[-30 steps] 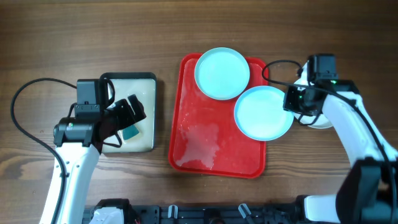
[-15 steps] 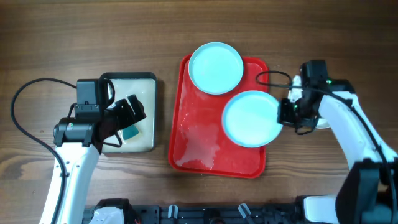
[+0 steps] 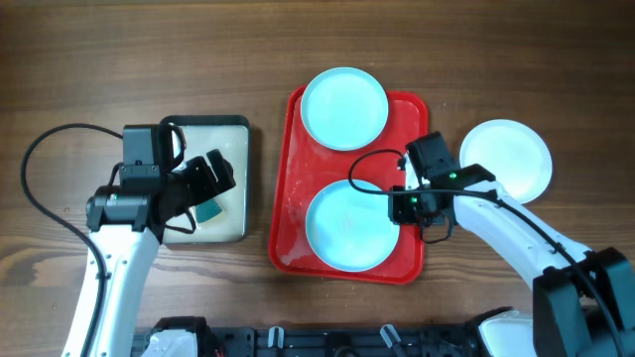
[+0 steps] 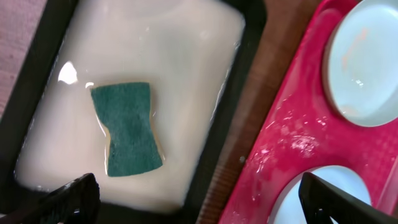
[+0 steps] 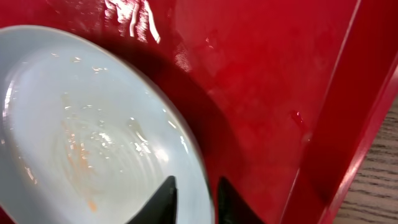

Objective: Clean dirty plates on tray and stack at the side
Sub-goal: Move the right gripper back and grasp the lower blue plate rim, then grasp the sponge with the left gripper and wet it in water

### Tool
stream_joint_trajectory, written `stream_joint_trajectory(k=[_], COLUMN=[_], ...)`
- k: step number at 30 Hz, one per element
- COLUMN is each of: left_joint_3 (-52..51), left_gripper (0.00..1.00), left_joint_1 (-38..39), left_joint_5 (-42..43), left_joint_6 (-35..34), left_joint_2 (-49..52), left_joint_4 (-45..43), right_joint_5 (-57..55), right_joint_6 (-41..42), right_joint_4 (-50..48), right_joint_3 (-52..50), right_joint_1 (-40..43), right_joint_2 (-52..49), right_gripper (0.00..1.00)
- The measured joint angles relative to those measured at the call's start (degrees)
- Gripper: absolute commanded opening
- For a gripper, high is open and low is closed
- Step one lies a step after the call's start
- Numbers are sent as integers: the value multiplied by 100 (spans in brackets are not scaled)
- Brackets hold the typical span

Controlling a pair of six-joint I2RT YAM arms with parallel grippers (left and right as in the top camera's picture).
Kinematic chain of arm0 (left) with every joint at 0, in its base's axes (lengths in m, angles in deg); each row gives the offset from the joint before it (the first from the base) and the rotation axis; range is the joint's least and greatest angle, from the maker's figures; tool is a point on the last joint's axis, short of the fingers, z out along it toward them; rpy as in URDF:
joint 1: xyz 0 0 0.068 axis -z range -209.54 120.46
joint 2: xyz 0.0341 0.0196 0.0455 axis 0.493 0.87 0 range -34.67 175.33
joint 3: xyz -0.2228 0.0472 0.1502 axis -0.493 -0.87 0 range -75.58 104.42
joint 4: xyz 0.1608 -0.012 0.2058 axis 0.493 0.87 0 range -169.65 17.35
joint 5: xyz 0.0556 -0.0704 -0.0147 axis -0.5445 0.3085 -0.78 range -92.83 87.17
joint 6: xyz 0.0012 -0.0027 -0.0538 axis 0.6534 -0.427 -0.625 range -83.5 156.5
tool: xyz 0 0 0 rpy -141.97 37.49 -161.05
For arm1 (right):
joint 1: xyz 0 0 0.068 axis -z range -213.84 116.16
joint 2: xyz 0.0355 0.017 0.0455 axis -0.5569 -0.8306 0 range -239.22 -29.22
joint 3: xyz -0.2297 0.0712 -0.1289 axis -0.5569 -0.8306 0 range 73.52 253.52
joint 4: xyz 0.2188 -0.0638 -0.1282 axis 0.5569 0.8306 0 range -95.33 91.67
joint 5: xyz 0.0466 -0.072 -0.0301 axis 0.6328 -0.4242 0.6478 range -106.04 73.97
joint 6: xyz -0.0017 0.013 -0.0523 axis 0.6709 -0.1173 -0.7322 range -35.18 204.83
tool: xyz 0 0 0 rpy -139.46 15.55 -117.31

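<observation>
Wooden table [image 3: 99, 59], red tray [image 3: 288, 198], right jaws letting go of front blue plate [image 3: 347, 226], left jaws spread over sponge [image 4: 127, 129].

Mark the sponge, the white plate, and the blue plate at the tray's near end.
sponge [image 4: 129, 138], left wrist view, centre of its green face.
white plate [image 3: 506, 161], overhead view, middle of its bare inside.
near blue plate [image 3: 342, 226], overhead view, centre of its well.

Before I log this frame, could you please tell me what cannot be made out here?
Overhead: the left gripper covers part of the sponge.
Right wrist: picture edges cut off part of the lower blue plate and the fingers of the right gripper.
Overhead: that plate hides the floor of the red tray beneath it.
</observation>
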State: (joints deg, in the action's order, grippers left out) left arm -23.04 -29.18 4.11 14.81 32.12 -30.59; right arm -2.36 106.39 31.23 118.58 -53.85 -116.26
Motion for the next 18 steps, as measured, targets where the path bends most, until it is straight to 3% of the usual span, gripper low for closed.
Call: stream_joint_trajectory(k=[2, 5, 8, 9, 10, 13, 18], left_joint_3=[-22, -203, -256, -258, -258, -258, -214], left_gripper=[73, 52, 57, 51, 35, 4, 4], left_joint_1=[0, 0, 0, 0, 0, 0, -11], left_joint_5=[-173, -457, -579, -629, -658, -713, -776], left_joint_6=[-70, -208, -240, -247, -260, -367, -413], left_joint_2=[299, 1010, 1703, 1856, 1971, 2494, 2828], left_joint_4=[98, 94, -146, -389, -525, -732, -767], right_joint_5=[-4, 0, -4, -2, -4, -2, -2], right_joint_6=[-72, -109, -129, -129, -129, -129, -129], right_joint_4=[92, 286, 496, 566, 636, 695, 723], right_joint_3=[166, 304, 317, 319, 319, 319, 319], right_joint_1=[0, 0, 0, 0, 0, 0, 0], right_joint_2=[101, 490, 804, 817, 820, 820, 820], right_gripper=[27, 27, 27, 27, 27, 27, 27])
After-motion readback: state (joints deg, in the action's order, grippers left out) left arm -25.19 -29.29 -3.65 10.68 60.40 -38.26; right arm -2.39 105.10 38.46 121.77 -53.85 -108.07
